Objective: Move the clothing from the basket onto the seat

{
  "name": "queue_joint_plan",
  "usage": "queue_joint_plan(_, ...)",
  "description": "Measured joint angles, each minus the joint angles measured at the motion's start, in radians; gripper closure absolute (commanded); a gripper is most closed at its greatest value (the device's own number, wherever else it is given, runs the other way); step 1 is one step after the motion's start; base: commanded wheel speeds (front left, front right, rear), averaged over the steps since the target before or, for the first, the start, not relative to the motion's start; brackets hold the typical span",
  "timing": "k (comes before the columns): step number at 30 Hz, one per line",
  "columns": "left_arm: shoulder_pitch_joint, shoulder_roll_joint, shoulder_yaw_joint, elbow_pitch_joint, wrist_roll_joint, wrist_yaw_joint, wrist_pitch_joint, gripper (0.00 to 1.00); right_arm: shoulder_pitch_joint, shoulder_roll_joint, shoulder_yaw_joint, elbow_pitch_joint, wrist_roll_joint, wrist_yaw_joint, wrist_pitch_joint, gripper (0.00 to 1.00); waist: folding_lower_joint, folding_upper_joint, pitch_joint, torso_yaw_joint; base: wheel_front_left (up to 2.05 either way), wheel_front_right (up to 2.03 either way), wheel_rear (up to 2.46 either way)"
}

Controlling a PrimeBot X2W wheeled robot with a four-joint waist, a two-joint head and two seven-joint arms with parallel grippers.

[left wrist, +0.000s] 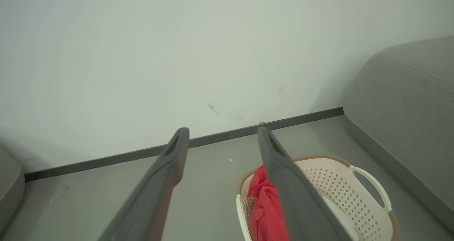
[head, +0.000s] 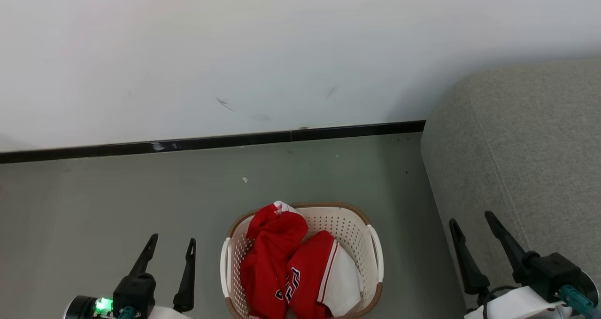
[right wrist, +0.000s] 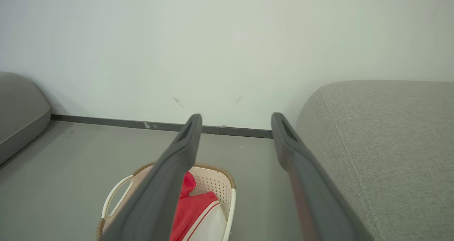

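The cream basket [head: 347, 220] with a brown rim stands on the grey floor, low in the middle of the head view. Red clothing [head: 274, 251] with white panels and numbers lies crumpled inside it. The grey seat [head: 530, 154] rises at the right. My left gripper [head: 171, 244] stands open to the left of the basket, nothing between its fingers. My right gripper [head: 472, 222] stands open between the basket and the seat's front edge. The left wrist view shows the left gripper [left wrist: 221, 136], basket [left wrist: 340, 187] and clothing [left wrist: 264, 205]; the right wrist view shows the right gripper [right wrist: 236, 122], basket [right wrist: 216, 184], clothing [right wrist: 193, 209] and seat [right wrist: 386, 141].
A white wall with a black baseboard [head: 211, 143] runs behind the basket. Bare grey floor [head: 94, 215] spreads to the left. Another grey cushion [right wrist: 19, 109] sits at the far left of the right wrist view.
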Motion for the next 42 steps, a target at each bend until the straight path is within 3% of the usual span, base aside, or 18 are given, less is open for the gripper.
queue_joint_plan(21,-0.225,-0.010,-0.124,0.194,0.092,-0.072,0.020,0.00,-0.038,0.001,-0.024,-0.089,0.012,0.000,0.000,0.00,-0.0001,0.0000,0.174,-0.055,0.00,0.00,0.00)
queue_joint_plan(42,-0.431,0.030,-0.155,0.358,0.173,-0.088,0.046,0.00,-0.215,0.001,-0.028,-0.151,0.089,0.000,-0.005,0.00,-0.0001,0.0000,0.403,-0.160,0.00,0.00,0.00)
